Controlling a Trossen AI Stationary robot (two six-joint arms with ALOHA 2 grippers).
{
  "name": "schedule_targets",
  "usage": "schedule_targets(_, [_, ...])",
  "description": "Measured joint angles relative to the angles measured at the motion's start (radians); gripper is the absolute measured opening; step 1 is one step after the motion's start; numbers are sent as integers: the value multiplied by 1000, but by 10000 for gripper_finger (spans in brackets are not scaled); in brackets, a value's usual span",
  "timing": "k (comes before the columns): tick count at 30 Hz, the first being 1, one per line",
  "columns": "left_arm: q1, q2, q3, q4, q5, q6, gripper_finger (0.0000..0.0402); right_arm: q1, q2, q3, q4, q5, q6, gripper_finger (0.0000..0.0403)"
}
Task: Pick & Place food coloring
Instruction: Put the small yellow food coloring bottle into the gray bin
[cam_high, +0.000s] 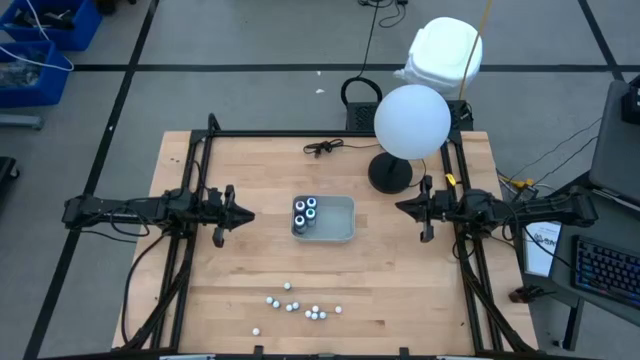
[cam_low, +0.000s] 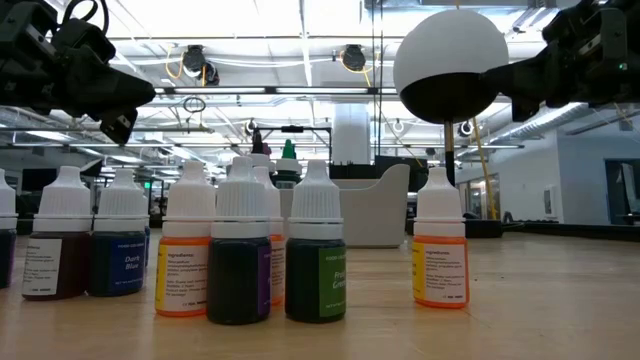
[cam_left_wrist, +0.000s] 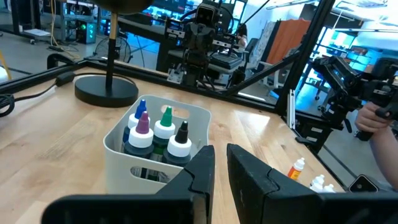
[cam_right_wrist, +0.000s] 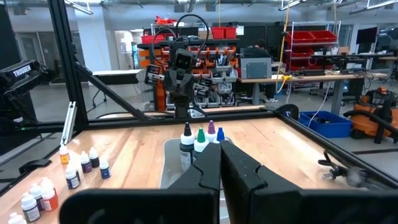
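A grey tray (cam_high: 338, 222) stands mid-table. Several dark food coloring bottles (cam_high: 305, 213) stand upright in its left end, their coloured tips showing in the left wrist view (cam_left_wrist: 155, 134). Several tiny white-capped bottles (cam_high: 300, 305) stand loose on the wood near the front edge; up close they line up (cam_low: 240, 250), some orange or green. My left gripper (cam_high: 248, 215) hovers left of the tray, pointing level at it, with only a narrow gap between its fingers (cam_left_wrist: 221, 152). My right gripper (cam_high: 400, 207) hovers right of the tray, shut and holding nothing (cam_right_wrist: 221, 149).
A lamp with a white globe (cam_high: 412, 120) and a black round base (cam_high: 390, 173) stands behind the tray on the right. A black cable (cam_high: 322, 148) lies at the far edge. Black frame rails (cam_high: 200, 180) run along both sides. A person's hand (cam_left_wrist: 373, 115) shows beyond the table.
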Motion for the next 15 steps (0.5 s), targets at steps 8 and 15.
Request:
schedule_targets(8, [0,0,0,26,-10,2,49,0,23,0,0,0,1,0])
schedule_targets(15, [0,0,0,121,-24,-7,49,0,36,0,1,0,1,0])
